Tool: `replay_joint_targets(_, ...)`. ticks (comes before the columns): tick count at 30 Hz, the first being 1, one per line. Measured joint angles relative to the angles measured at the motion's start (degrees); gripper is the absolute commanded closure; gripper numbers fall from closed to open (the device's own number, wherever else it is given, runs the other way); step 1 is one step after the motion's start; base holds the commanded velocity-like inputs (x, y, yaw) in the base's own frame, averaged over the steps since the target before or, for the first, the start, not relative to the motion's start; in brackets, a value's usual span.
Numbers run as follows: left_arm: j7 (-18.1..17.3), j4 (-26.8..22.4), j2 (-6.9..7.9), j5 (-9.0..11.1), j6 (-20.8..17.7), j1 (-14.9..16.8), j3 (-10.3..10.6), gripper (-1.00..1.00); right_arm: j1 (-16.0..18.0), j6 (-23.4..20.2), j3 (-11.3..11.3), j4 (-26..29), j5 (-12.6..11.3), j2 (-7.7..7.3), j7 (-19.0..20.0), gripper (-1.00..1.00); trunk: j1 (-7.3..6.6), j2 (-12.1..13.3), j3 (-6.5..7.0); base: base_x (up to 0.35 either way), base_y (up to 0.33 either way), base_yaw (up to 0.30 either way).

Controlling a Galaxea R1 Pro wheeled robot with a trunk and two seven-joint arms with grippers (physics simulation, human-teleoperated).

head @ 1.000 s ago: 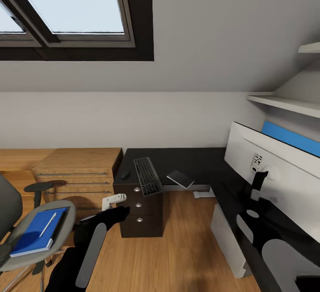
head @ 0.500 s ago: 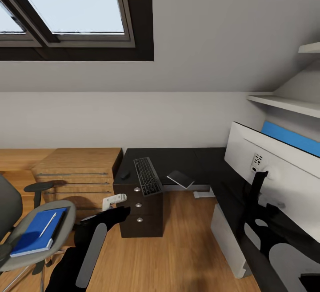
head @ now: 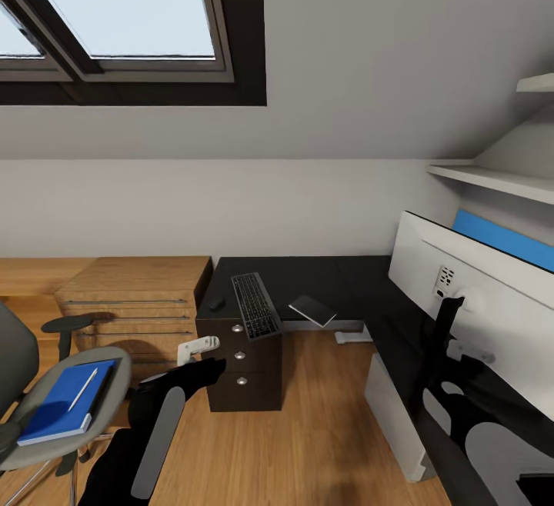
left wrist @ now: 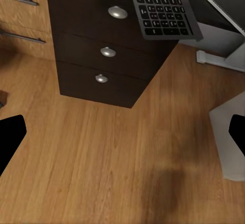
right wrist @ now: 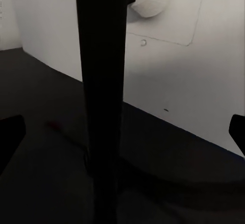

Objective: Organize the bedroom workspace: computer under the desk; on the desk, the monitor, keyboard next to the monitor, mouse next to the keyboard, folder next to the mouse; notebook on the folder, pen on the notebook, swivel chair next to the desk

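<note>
The right gripper (right wrist: 122,132), fingers spread, faced the monitor (head: 492,298) stand on the surface (head: 323,279). The monitor looked heavy, stiff and top-heavy; its stand post seemed the best hold.

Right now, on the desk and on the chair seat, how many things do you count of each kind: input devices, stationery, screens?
Input devices: 2, keyboard and mouse.
Stationery: 3, folder, pen, notebook.
Screens: 1, monitor.
Total: 6.
</note>
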State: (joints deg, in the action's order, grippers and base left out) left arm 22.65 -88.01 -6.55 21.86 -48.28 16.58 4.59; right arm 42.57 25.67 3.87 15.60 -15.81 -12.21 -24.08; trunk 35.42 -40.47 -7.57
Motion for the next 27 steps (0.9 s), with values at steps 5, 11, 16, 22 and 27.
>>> replay_joint_targets(5, -0.1, 0.0, 0.04, 0.0, -0.1, 0.0, 0.0, -1.00, 0.0, 0.0, 0.0, -0.1, 0.0, 0.08, 0.8, -1.00, 0.00, 0.0, 0.00, 0.000, 0.000, 0.000)
replay_joint_targets(11, -0.2, 0.0, -0.03, 0.1, -0.1, 0.0, 0.0, -1.00, 0.0, 0.1, 0.1, -2.9, 0.0, 0.48, 1.9, -1.00, 0.00, 0.0, 0.00, 0.000, 0.000, 0.000)
replay_joint_targets(16, -0.2, 0.0, -0.04, 0.0, -0.2, 0.0, 0.0, -1.00, 0.0, 0.1, -0.1, -3.3, 0.0, 0.52, 2.5, -1.00, 0.00, 0.0, 0.00, 0.000, 0.000, 0.000)
replay_joint_targets(22, -0.2, 0.0, -0.04, 0.0, -0.2, 0.0, 0.1, -1.00, 0.0, 0.1, -0.1, -4.2, 0.0, 0.46, 2.5, -1.00, 0.00, 0.0, 0.00, 0.000, 0.000, 0.000)
replay_joint_targets(27, -0.2, 0.0, -0.04, 0.0, -0.2, 0.0, 0.1, -1.00, 0.0, 0.1, -0.1, -5.9, -0.2, 0.45, 2.8, -1.00, 0.00, 0.0, 0.00, 0.000, 0.000, 0.000)
